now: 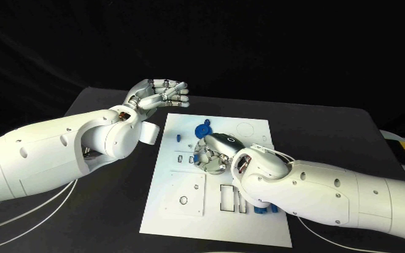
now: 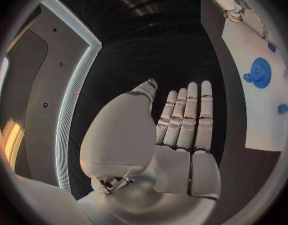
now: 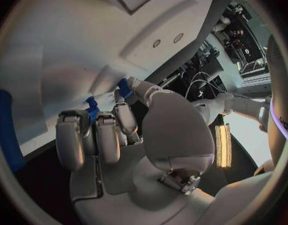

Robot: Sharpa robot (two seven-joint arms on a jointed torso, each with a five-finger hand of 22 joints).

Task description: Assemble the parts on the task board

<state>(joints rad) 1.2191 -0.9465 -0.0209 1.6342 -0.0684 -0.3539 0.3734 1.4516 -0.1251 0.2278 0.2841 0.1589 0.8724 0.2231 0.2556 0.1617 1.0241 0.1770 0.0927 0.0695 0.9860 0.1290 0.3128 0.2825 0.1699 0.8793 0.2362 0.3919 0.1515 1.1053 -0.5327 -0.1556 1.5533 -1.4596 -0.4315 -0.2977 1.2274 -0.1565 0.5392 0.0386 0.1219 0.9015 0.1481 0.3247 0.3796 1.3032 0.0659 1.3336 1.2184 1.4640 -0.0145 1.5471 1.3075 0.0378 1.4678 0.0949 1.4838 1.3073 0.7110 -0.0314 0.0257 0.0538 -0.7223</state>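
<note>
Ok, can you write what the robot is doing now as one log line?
left hand: raised, empty | right hand: fingers over task board, small blue part at fingertips | blue gear: on board

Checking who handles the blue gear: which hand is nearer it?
Right. The right hand is over the task board just below the blue gear; the left hand hovers beyond the board's corner.

The task board (image 1: pixel 221 206) lies in the middle of the table (image 1: pixel 337 127). The left hand (image 1: pixel 158 95) hangs above the table just beyond the board's far left corner, apart from it. The right hand (image 1: pixel 215 150) is over the board's middle, fingers at a small part (image 1: pixel 195 159). A gear-shaped part (image 1: pixel 202 129) sits behind that hand, another small part (image 1: pixel 179 137) to its left, and more parts (image 1: pixel 263 209) lie near the board's right edge, beside the right forearm.
</note>
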